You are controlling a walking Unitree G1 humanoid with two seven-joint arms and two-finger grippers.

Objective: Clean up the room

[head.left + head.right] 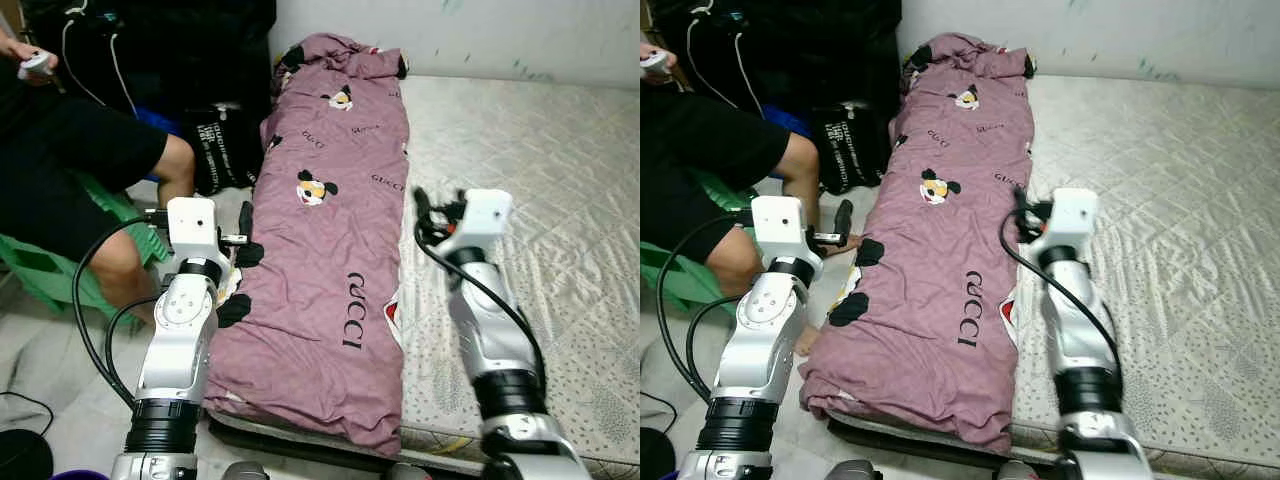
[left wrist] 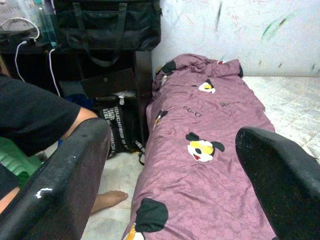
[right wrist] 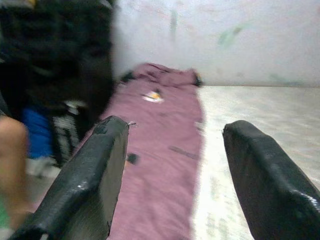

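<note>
Bare mattress [image 1: 560,150] is carrying a folded purple quilt [image 1: 330,230]. Left gripper [image 2: 175,165] and right gripper [image 3: 172,165] are hovering wide open (holding nothing); pinching its edges evenly should work best.

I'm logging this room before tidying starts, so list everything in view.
quilt: one, mauve with cartoon heads and lettering, lying lengthwise along the mattress's left edge.
mattress: one, pale quilted, on the floor against the wall.
tote bag: one, black with white lettering, on the floor left of the quilt.
black bag: one, on dark furniture by the wall.
green chair: one, under the seated person.
person: one, in black, seated at left, bare foot on the floor.
left tool: open, at the quilt's left edge.
right tool: open, over the quilt's right edge.
</note>
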